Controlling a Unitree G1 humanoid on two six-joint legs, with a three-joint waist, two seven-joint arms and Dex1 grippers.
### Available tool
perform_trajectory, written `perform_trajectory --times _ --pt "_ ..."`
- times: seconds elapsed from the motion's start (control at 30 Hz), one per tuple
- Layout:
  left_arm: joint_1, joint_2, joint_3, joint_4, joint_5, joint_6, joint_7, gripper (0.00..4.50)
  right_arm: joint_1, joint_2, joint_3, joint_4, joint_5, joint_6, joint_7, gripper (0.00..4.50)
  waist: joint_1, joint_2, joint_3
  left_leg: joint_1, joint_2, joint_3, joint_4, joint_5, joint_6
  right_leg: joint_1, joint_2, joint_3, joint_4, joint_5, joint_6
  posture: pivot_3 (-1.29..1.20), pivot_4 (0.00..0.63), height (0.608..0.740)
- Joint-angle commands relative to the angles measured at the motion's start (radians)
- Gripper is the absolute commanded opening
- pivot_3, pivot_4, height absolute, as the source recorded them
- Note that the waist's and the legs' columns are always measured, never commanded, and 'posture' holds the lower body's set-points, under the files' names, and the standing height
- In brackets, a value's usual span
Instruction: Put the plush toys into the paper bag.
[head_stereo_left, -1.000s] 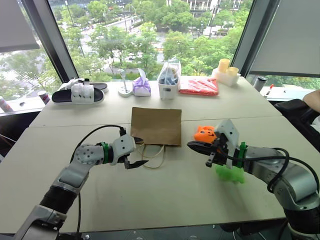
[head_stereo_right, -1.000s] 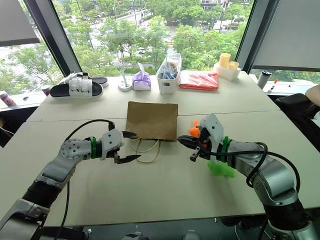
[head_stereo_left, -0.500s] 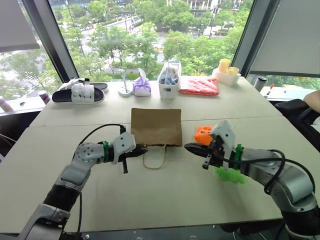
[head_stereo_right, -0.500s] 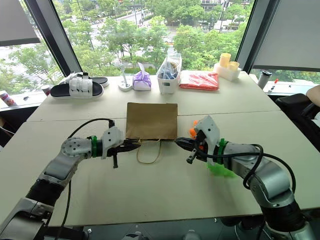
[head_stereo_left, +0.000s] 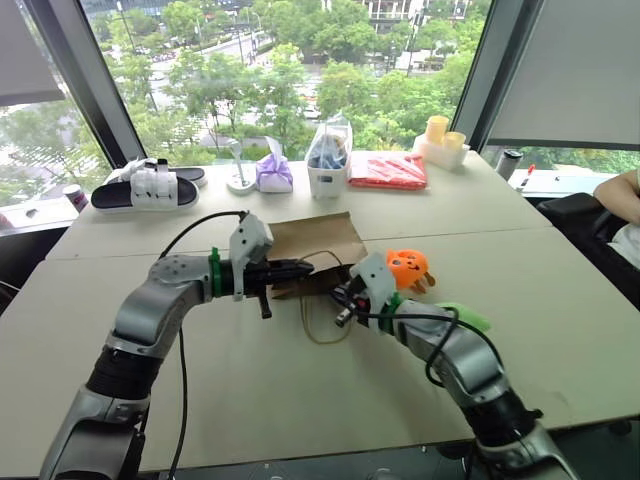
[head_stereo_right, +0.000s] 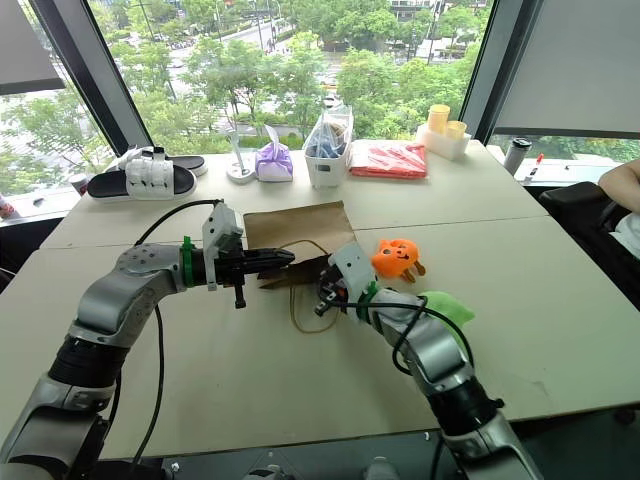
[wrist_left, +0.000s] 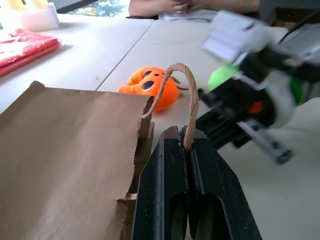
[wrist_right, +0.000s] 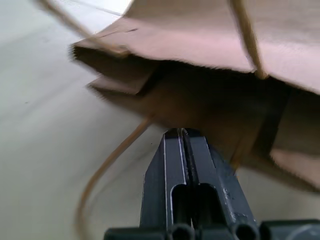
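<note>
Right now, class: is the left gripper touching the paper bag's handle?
Touching. The left wrist view shows the left gripper shut on the tan loop handle of the paper bag.

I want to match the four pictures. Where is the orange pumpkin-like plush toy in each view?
Left eye view: orange pumpkin-like plush toy, right of centre, beside the brown paper bag.
Right eye view: just right of centre.
Left wrist view: upper middle, behind the bag's handle loop.
Right wrist view: not in it.
Shared landmark: the brown paper bag.

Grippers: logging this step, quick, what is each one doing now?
Left gripper: shut on the paper bag's handle.
Right gripper: shut, empty, at the paper bag mouth.
</note>
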Motion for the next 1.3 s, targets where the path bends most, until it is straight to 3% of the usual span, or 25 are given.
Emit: perform_trajectory --times 0.03,0.2,0.4,0.8,1.03,1.27,1.3 --pt "-0.024 0.01 0.058 -0.065 -0.062 0.058 0.017 0.04 -0.052 0.079 -0.007 0.151 -0.068 -0.116 -0.063 0.0 -0.001 0.0 0.0 0.0 0.0 0.0 0.0 0.0 0.0 0.0 0.0 0.0 0.0 0.0 0.0 0.0 0.15 0.74" --pt "-0.08 -0.029 0.145 -0.065 -0.152 0.16 0.114 0.04 -0.082 0.112 0.018 0.288 -0.145 -0.157 -0.064 0.0 0.004 0.0 0.0 0.0 -0.001 -0.001 0.0 0.003 -0.006 0.0 0.0 0.0 0.0 0.0 0.0 0.0 0.15 0.74" --pt "-0.142 -0.062 0.222 -0.041 -0.227 0.231 0.198 0.04 -0.06 0.106 0.011 0.279 -0.178 -0.159 -0.036 0.0 -0.003 0.0 0.0 0.0 -0.002 -0.002 0.0 0.004 -0.007 0.0 0.0 0.0 0.001 0.0 0.0 0.0 0.15 0.74" --pt "-0.441 -0.089 0.428 0.195 -0.296 0.206 0.416 0.04 -0.004 0.091 -0.011 0.23 -0.191 -0.116 0.009 0.0 -0.002 0.0 0.0 0.0 -0.002 -0.002 0.0 0.005 -0.008 0.0 0.0 0.0 0.002 0.0 0.0 0.0 0.15 0.74" --pt "-0.27 -0.111 0.329 0.05 -0.306 0.245 0.375 0.04 -0.005 0.092 -0.042 0.157 -0.165 -0.087 0.026 0.0 -0.003 0.0 0.0 0.0 -0.002 -0.002 0.0 0.005 -0.009 0.0 0.0 0.0 0.002 0.0 0.0 0.0 0.15 0.74" --pt "-0.132 -0.142 0.268 -0.037 -0.288 0.229 0.387 0.04 -0.04 0.013 -0.14 -0.126 -0.072 0.087 0.101 0.0 0.001 0.0 0.0 -0.001 -0.002 -0.003 0.001 0.005 -0.008 -0.001 0.0 0.0 0.002 0.0 0.0 0.0 0.15 0.74" --pt "-0.122 -0.142 0.264 -0.042 -0.287 0.226 0.385 0.01 -0.045 -0.007 -0.16 -0.171 -0.051 0.126 0.114 0.25 0.002 0.0 0.0 -0.001 -0.002 -0.002 0.0 0.005 -0.008 -0.001 0.0 0.0 0.002 0.0 0.0 0.0 0.15 0.74"
